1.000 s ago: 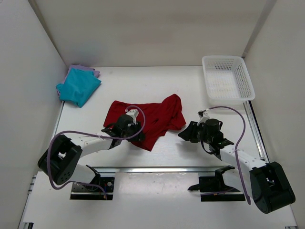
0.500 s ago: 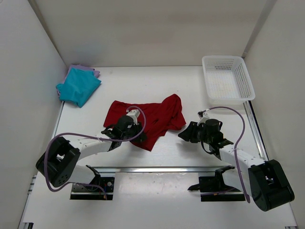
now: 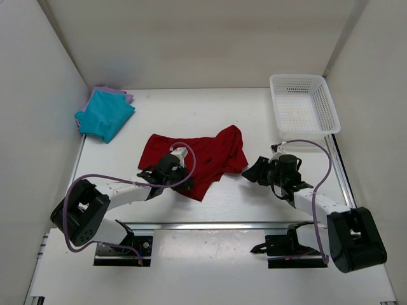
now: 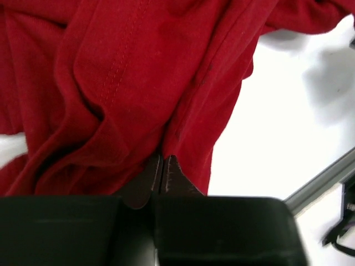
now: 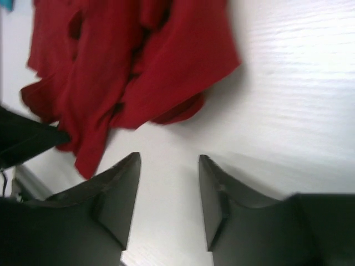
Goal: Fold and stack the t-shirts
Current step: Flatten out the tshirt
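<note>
1. Pinching a fold at the near edge of the dark red t-shirt (image 4: 138, 72), your left gripper (image 4: 161, 172) stood clenched. Its pads (image 4: 173, 178) were pressed together with cloth caught at their tips. Whether that fold belonged to a hem or a sleeve could not be told.
2. Your right gripper (image 5: 169, 159) was released and empty, its jaws apart above the bare table (image 3: 191, 108). It sat just beside the shirt's right-hand edge and did not touch it.
3. The dark red t-shirt lay crumpled and unfolded in the middle of the table, between your two arms. The teal t-shirt (image 3: 105, 114) lay folded at the far left corner, on top of the lavender t-shirt (image 3: 121, 94), of which only an edge showed.
4. The step in hand, by judgement, was taking hold of the last shirt to spread it flat. Its folding was not yet begun, while the other two appeared already stacked.
5. The next move called for your right gripper to reach the nearest cloth edge and close on it. With both holds set well apart, you could lift the shirt and draw it taut before laying it flat.
6. The white mesh basket (image 3: 331, 108) stood at the far right, well apart from the shirt.
</note>
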### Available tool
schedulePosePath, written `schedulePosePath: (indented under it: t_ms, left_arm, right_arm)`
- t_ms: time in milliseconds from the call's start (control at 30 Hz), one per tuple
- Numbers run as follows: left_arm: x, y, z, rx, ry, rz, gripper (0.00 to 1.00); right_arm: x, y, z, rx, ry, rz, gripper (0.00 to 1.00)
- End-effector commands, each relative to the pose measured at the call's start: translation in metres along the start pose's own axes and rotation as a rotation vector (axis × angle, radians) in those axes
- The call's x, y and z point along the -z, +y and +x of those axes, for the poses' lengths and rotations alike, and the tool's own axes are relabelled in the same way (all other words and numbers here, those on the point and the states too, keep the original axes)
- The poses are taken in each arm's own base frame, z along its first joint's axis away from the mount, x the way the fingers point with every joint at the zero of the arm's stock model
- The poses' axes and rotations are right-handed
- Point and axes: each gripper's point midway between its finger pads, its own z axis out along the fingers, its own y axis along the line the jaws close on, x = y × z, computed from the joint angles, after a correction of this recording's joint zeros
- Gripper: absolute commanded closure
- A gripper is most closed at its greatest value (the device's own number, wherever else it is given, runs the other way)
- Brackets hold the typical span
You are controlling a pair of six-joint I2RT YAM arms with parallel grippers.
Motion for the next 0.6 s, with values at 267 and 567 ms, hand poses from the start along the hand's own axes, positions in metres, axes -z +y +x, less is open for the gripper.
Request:
schedulePosePath:
  t_ms: [267, 567]
  left_arm:
    - [0.089, -0.001, -0.107, 0.027, -0.224, 0.020, 1.00]
    - [0.165, 0.096, -0.136, 0.133, -0.389, -0.295, 1.00]
  right_arm:
    - [-0.042, -0.027, -0.097, -0.040, -0.146, 0.105, 0.42]
    - [-0.080, -0.011, -0.092, -0.056, -0.028, 0.003, 0.40]
